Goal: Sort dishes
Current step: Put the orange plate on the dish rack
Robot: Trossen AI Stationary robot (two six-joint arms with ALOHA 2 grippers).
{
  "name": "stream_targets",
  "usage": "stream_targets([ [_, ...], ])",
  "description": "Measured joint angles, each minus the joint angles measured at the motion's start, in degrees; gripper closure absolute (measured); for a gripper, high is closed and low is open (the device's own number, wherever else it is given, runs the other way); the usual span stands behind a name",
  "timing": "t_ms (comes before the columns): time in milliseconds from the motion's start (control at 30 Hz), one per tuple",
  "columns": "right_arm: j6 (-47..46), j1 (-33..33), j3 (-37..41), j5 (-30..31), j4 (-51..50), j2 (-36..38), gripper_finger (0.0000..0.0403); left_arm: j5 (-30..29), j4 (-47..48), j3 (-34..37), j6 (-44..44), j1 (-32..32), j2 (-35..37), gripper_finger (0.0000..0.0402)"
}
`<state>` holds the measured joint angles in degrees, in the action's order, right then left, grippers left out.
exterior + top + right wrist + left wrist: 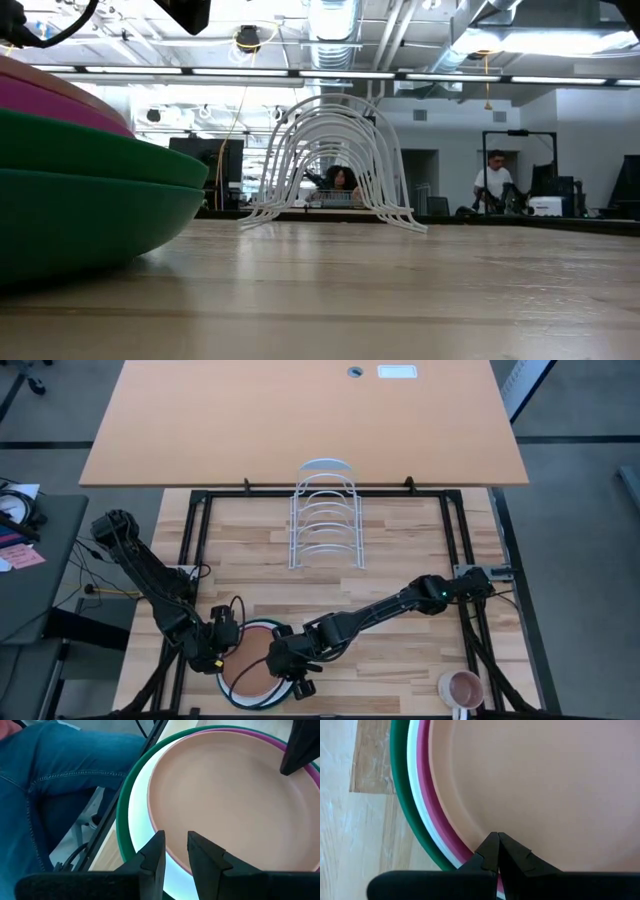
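Observation:
The four plates sit nested in one stack point(250, 668) by the table's near edge: dark green point(397, 770) at the bottom, then white point(414, 795), magenta point(425, 785), and terracotta point(535, 780) on top. My left gripper point(496, 840) is shut, with its tips at the terracotta rim on the stack's left side. My right gripper point(175, 845) is at the stack's right side, part open above the terracotta rim. The low view shows only the stack's edge point(80, 190). My left gripper's shut tips point(492, 845) lie over the line between the terracotta and magenta rims; whether they touch, I cannot tell. My right gripper straddles the terracotta plate's rim point(172, 857), one finger point(202, 852) inside the well and one point(154, 852) outside over the white plate. It comes slanting down from the right, and the plate still lies on the stack.
A white wire rack point(325, 515) stands at the table's middle, toward the far edge. A small pink mug point(462, 688) sits near the right near corner. A person's jeans-clad leg point(50, 785) is close beside the table's near edge. People show in the room behind point(495, 180).

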<state>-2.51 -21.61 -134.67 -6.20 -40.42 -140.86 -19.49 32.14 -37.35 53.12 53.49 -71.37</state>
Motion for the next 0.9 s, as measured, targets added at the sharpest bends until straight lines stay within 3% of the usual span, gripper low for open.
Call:
stream_targets([
  [533, -0.1, 0.2, 0.0, 0.1, 0.2, 0.0, 0.0316, 0.9, 4.5, -2.3, 2.0, 0.0, 0.0, 0.0401],
  [900, -2.4, 0.4, 0.0, 0.2, 0.5, 0.0, 0.0316, 1.2, -4.6, 3.4, 2.4, 0.0, 0.1, 0.0401],
])
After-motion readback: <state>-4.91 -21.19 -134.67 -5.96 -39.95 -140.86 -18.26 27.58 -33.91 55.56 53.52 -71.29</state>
